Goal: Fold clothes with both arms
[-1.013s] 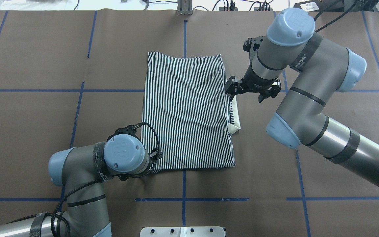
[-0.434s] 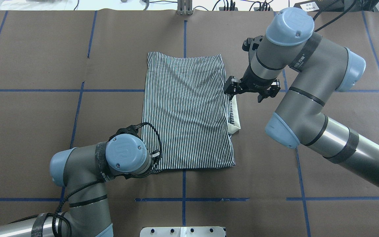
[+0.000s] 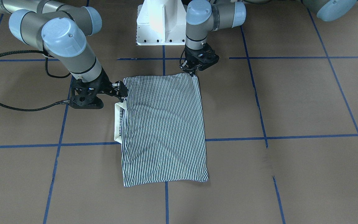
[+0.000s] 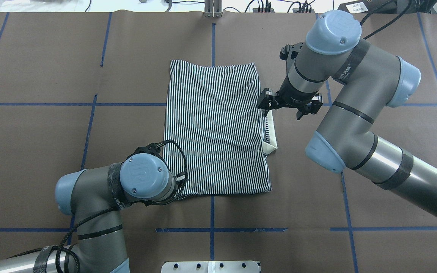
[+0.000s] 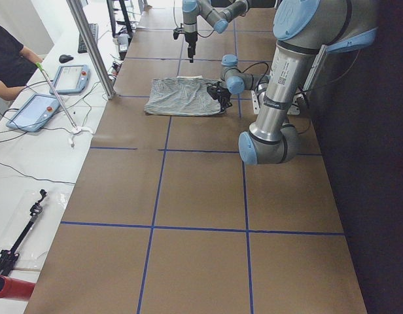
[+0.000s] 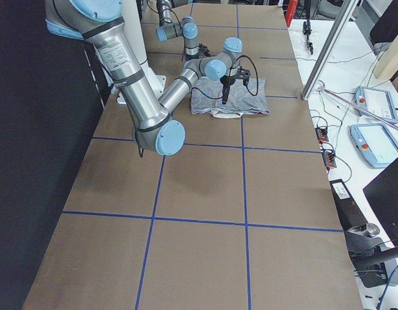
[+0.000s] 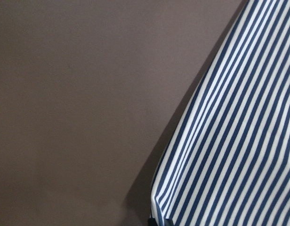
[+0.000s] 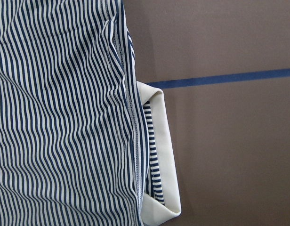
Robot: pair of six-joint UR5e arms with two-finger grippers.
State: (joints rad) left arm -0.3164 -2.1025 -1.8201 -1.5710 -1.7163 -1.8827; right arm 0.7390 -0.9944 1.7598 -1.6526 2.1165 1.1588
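Folded striped polo shirt (image 4: 216, 129) lies flat on the table (image 4: 51, 132) before the white pedestal (image 3: 157, 25), long axis pointing away from it, cream collar (image 4: 273, 134) jutting from its right edge. Left gripper (image 3: 192, 73) jaws pinch the pedestal-side corner. Right gripper (image 3: 122, 92) is above the collar edge; I cannot tell how its jaws stand.

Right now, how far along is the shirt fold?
Done: the shirt already lies as a flat rectangle, sleeves hidden, only the cream collar poking out on the robot's right. In hand: the left arm has its jaws at the near left corner, the right arm at the right edge beside the collar; left jaws closed on the cloth, how the right jaws stand unclear. Left: probably one more fold across, then release.
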